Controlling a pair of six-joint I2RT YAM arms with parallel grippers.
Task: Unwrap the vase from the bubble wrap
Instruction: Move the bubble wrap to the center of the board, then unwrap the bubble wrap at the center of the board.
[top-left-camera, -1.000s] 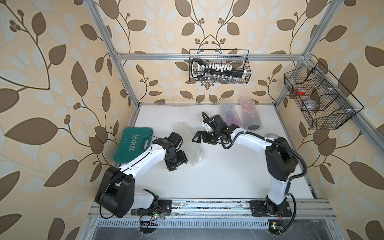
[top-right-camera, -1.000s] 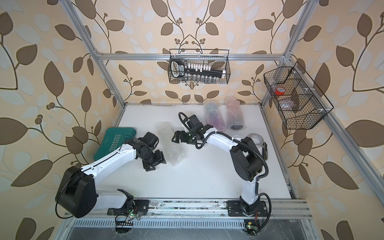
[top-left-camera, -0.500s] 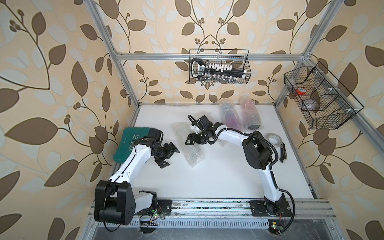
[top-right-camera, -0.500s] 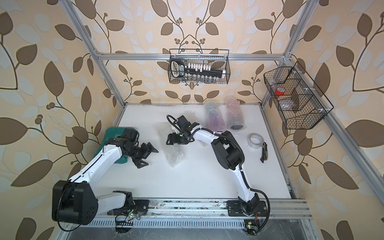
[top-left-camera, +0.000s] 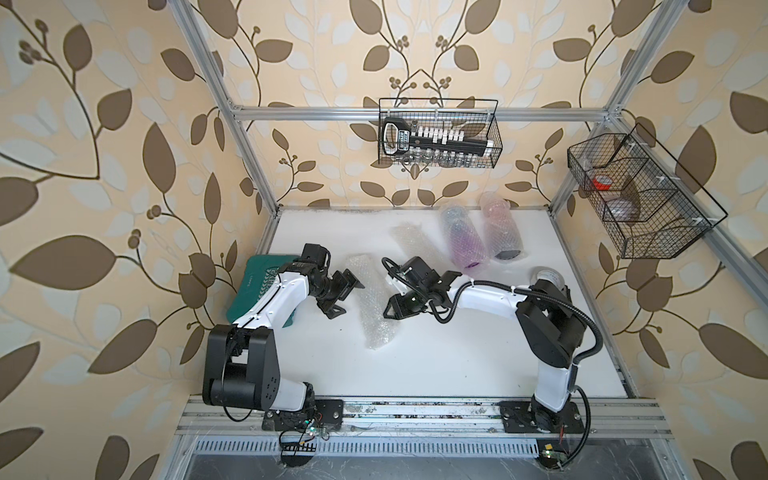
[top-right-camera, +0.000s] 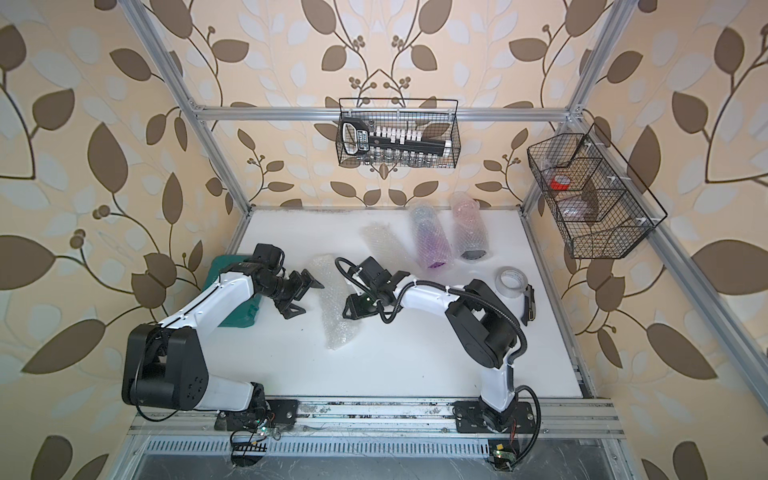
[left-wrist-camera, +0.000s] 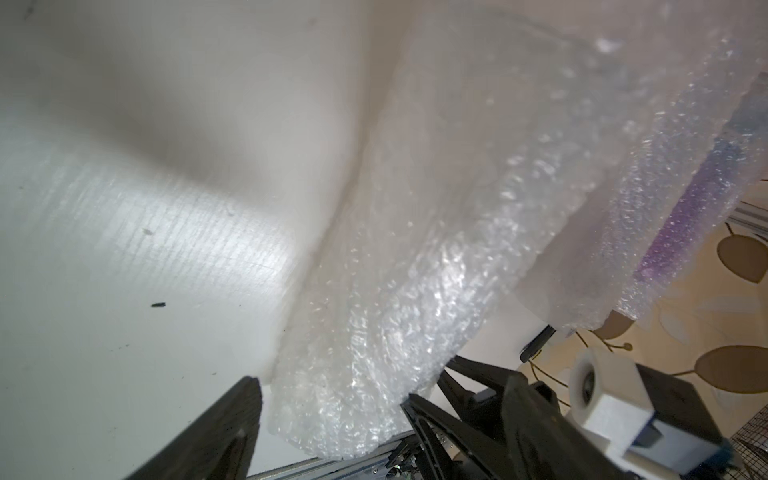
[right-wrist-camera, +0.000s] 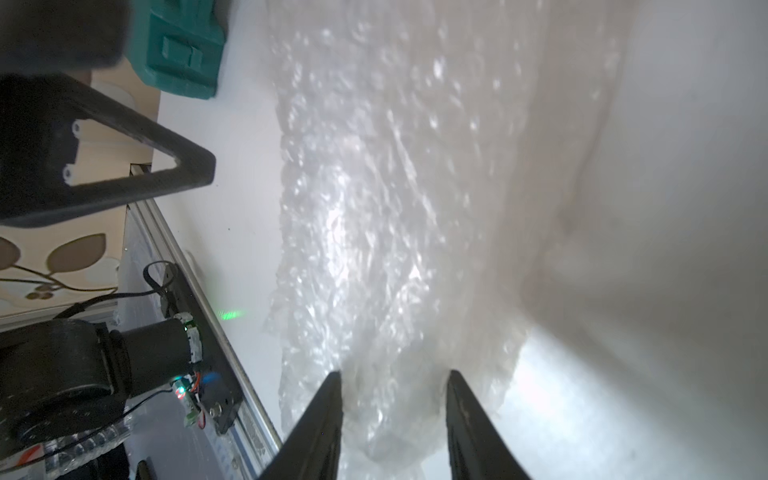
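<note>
Standing by the white counter (top-left-camera: 436, 365), I'd say the unwrapping is only at its start. The roll of bubble wrap (top-left-camera: 372, 305) lies lengthways in the middle, between the two arms, and it looks fully rolled, with no loose sheet peeled back. I can't make out the vase through the plastic

The left gripper (top-left-camera: 347, 300) hangs just beside the roll on its own side, jaws spread wide and holding nothing. The right gripper (right-wrist-camera: 395, 384) is at the opposite edge, its jaws half closed with a fold of the wrap between them. Whether they truly pinch it I cannot tell

Three more wrapped bundles lie at the back of the counter, well apart from this one, among them a purple bundle (top-left-camera: 464, 245)

My guess is the next move calls for a firm pinch on the outer edge alone, then a pull away while the other arm steadies the roll, or the whole thing will simply slide
</note>
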